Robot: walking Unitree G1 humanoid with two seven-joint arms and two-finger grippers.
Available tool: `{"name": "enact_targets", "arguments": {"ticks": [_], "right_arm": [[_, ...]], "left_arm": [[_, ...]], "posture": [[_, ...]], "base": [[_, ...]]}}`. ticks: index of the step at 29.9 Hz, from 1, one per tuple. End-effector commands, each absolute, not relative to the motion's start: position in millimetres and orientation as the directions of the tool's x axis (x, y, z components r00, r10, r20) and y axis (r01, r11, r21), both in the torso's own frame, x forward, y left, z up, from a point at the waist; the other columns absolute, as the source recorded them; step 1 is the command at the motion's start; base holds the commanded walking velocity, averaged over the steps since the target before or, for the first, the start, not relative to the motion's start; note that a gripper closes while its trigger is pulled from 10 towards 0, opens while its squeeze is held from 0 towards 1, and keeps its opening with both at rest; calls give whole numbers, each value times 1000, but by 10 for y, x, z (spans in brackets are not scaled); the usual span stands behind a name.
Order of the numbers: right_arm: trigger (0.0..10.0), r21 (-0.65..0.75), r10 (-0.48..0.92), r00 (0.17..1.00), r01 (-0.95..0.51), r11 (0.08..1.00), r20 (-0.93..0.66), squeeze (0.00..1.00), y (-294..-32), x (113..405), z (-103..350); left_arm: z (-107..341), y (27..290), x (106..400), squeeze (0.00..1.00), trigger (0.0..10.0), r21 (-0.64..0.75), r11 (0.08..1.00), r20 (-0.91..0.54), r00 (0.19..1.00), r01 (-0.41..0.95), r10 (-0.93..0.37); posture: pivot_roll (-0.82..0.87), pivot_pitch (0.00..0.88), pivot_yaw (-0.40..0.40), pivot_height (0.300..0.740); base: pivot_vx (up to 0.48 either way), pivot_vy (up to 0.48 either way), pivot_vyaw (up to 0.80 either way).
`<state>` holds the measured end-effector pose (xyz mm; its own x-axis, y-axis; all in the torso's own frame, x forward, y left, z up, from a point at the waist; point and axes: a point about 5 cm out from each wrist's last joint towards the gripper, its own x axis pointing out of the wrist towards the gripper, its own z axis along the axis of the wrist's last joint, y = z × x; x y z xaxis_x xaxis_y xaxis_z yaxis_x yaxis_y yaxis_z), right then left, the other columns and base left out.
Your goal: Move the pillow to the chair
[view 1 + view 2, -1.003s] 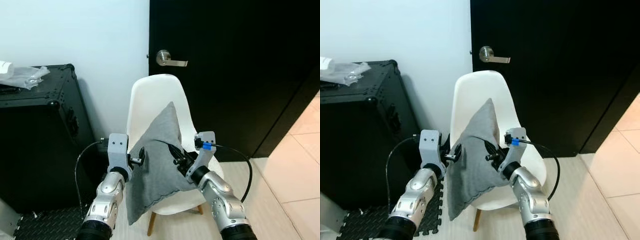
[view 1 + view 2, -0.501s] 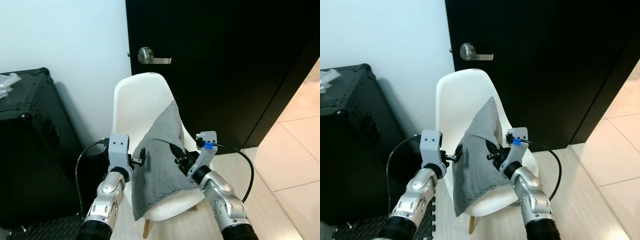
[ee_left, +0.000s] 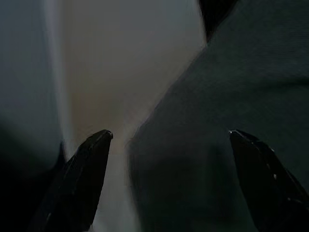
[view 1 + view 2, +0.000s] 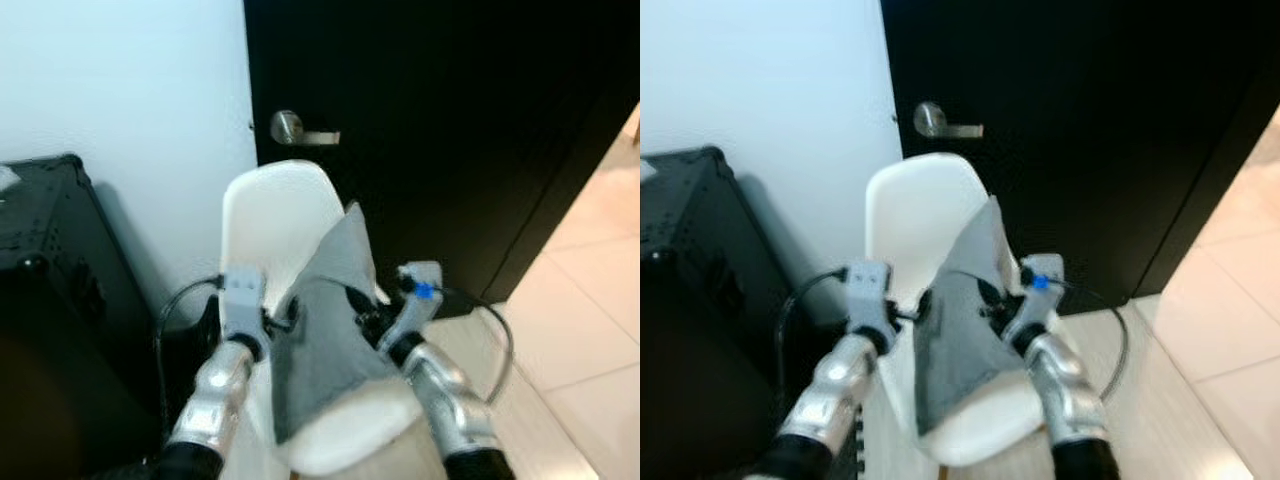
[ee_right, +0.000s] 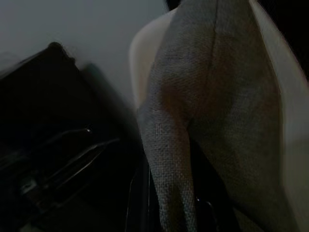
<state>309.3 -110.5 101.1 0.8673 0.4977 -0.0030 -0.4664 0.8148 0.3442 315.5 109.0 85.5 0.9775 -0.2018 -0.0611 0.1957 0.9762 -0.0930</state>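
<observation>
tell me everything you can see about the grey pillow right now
The pillow is a grey, woven-looking fabric cushion, softly creased. It stands on edge, one corner pointing up, over the seat of the white chair. The left hand and right hand press it from either side. The left wrist view shows the left hand's fingers spread around its edge.

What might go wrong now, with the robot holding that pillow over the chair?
The grey pillow hangs tilted between the left gripper and right gripper, above the white chair. Let go like this, it may slide off the curved seat. The picture is blurred, so the robot seems to be moving; it may bump the chair.
</observation>
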Motion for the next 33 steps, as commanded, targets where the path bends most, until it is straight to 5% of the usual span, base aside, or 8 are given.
{"name": "enact_targets", "arguments": {"ticks": [1,14,24,33], "right_arm": [[10000,332,483,873,-475,815,66,0,-1147,3125,1133],[10000,312,424,905,-392,865,-37,0,-1180,3190,1050],[10000,299,351,933,-312,902,-84,0,-1302,3264,1025],[10000,221,259,933,-206,953,-250,0,-1397,3318,817]], "left_arm": [[851,1026,3142,0,10000,-85,972,-60,973,218,-223],[823,1051,3154,0,10000,-77,979,-83,977,189,-195],[834,851,3086,0,10000,-87,942,-66,942,324,-330],[823,889,3095,0,10000,-36,951,-78,948,307,-309]], "posture": [[-77,16,5,740],[-75,21,9,740],[-74,24,9,700],[-68,36,15,660]], "base": [[379,0,0],[173,0,0],[0,0,0],[0,0,0]]}}
